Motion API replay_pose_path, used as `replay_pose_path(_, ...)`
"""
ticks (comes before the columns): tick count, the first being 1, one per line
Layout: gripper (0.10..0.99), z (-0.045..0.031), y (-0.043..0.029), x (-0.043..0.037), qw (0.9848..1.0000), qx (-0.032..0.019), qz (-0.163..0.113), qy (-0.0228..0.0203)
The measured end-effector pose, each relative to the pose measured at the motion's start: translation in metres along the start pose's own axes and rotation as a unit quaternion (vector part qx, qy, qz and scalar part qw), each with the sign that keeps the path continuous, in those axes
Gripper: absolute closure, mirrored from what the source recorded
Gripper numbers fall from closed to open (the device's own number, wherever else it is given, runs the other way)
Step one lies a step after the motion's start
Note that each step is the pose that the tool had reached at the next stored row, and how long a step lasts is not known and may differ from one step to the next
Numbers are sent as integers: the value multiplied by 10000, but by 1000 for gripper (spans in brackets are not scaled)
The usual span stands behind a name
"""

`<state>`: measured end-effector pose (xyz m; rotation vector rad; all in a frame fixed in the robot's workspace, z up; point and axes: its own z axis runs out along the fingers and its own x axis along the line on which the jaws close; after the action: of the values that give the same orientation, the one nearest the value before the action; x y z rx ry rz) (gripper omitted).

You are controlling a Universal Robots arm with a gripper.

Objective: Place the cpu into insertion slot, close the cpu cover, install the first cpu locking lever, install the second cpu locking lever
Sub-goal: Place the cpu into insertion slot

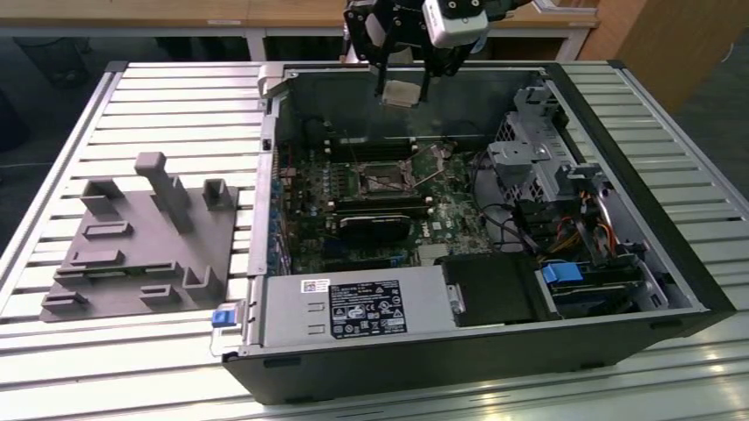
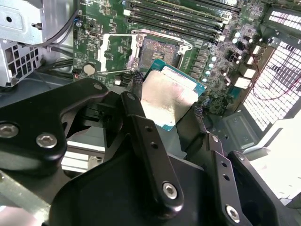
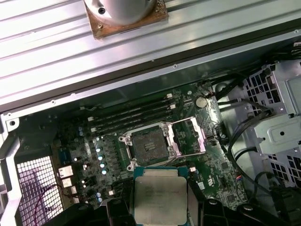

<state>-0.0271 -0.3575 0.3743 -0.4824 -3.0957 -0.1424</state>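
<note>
The gripper point(image 1: 403, 86) is clenched on the cpu point(image 2: 167, 94), which sits between its two black fingers point(image 2: 146, 134) with the pale metallic face turned up toward the wrist cameras and a teal edge showing around it. In the exterior view the chip hangs in the air over the open computer case point(image 1: 468, 368), near the case's far wall and well clear of the green motherboard point(image 1: 304, 219) below. The insertion slot point(image 3: 148, 143) lies bare on that board, its dark centre exposed inside the silver rim, with nothing seated in it. The cpu cover point(image 3: 188, 136) is flipped open and rests just beside the socket on the side toward the drive cage point(image 3: 277, 122); its square cut-out shows the board beneath. Long black memory slots point(image 3: 131, 115) run along the socket's other side, and a round coin battery point(image 3: 201, 101) sits near the cover. The case lies on its side on a slatted metal table point(image 1: 140, 96), with a labelled power supply point(image 1: 351, 309) at its near edge. A grey fixture block point(image 1: 140, 237) with several upright posts stands on the table at the exterior view's left, well apart from the case
</note>
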Motion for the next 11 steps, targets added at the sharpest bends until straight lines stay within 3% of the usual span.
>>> replay_pose_path(11, 545, 0, 0, 0, 9999, -2, 119, -11)
